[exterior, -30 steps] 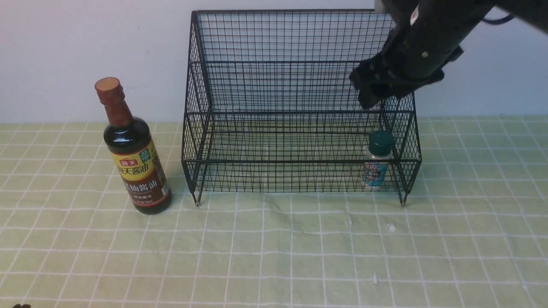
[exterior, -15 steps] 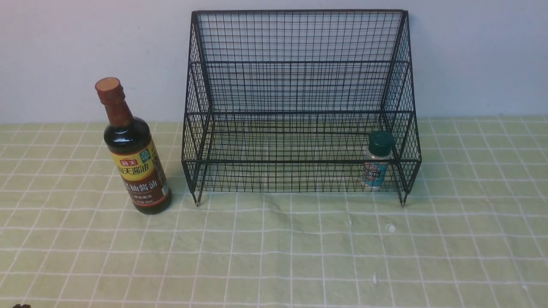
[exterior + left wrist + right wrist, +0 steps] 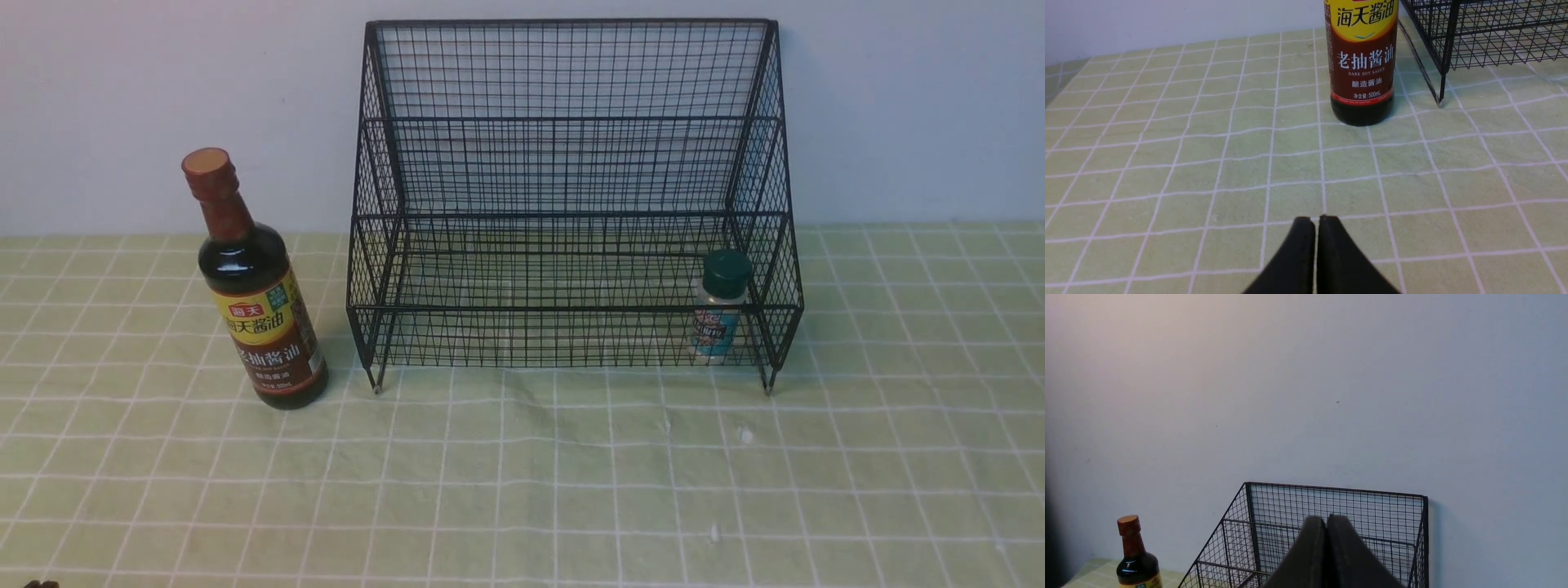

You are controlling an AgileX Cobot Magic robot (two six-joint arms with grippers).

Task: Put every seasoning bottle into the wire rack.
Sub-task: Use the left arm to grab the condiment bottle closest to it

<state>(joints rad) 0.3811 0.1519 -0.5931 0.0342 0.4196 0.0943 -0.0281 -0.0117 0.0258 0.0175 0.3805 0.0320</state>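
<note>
The tall dark soy-sauce bottle [image 3: 257,294] with a brown cap stands upright on the cloth, left of the black wire rack [image 3: 571,204]. The small clear shaker [image 3: 720,309] with a dark green cap stands upright in the rack's lower tier, at its right end. My left gripper [image 3: 1316,218] is shut and empty, low over the cloth, some way short of the soy-sauce bottle [image 3: 1361,61]. My right gripper [image 3: 1327,517] is shut and empty, raised high and back from the rack [image 3: 1331,531]; the bottle [image 3: 1135,559] shows beside it. Neither gripper shows in the front view.
A green checked cloth [image 3: 522,490] covers the table. A plain pale wall [image 3: 163,98] stands close behind the rack. A few small white specks [image 3: 744,434] lie on the cloth in front of the rack.
My right arm, over the rack's right end a second ago, has pulled up and out of the front view. The shaker stays in the lower tier. The soy-sauce bottle has not moved.
</note>
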